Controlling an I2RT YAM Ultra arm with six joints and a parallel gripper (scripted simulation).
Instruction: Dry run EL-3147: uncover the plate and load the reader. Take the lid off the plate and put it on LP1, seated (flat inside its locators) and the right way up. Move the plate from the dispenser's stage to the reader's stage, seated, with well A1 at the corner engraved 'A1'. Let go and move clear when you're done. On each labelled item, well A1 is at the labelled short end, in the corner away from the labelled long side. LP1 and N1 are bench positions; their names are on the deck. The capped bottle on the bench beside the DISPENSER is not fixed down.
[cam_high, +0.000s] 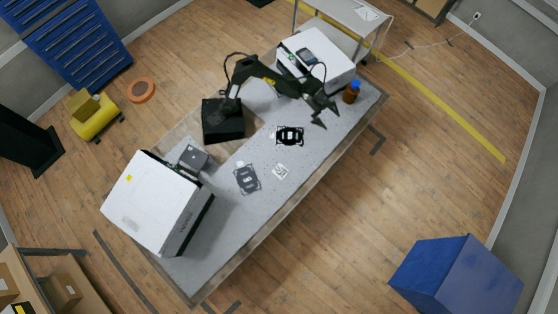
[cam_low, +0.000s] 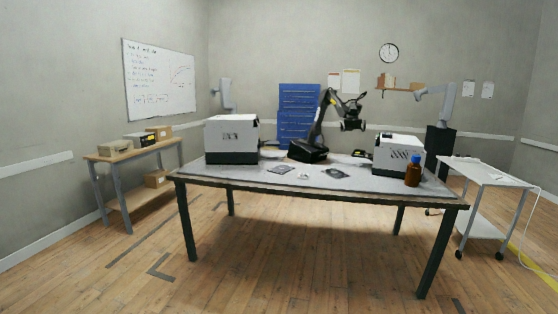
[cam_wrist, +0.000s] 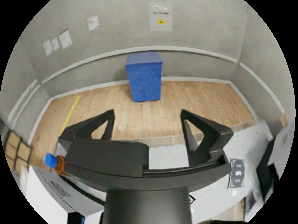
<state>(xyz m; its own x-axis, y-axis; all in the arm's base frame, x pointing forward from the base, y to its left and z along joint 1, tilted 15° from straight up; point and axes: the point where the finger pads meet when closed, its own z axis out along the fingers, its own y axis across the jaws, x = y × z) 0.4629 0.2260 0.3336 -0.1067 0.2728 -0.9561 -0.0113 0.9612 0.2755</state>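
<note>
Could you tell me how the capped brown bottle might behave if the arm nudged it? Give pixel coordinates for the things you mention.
The bottle (cam_high: 351, 93) (cam_low: 413, 173) would probably tip if pushed high, being taller than wide. Its round body could well roll once down. The smooth-looking sides may be somewhat slippery.

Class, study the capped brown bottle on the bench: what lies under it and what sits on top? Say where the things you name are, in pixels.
A blue cap (cam_high: 355, 83) (cam_low: 415, 158) (cam_wrist: 51, 160) tops the brown bottle (cam_high: 350, 94) (cam_low: 413, 173) (cam_wrist: 60, 164). It stands on the grey bench top (cam_high: 320, 150) (cam_low: 240, 173) (cam_wrist: 167, 156); the patch directly beneath its base is hidden.
</note>
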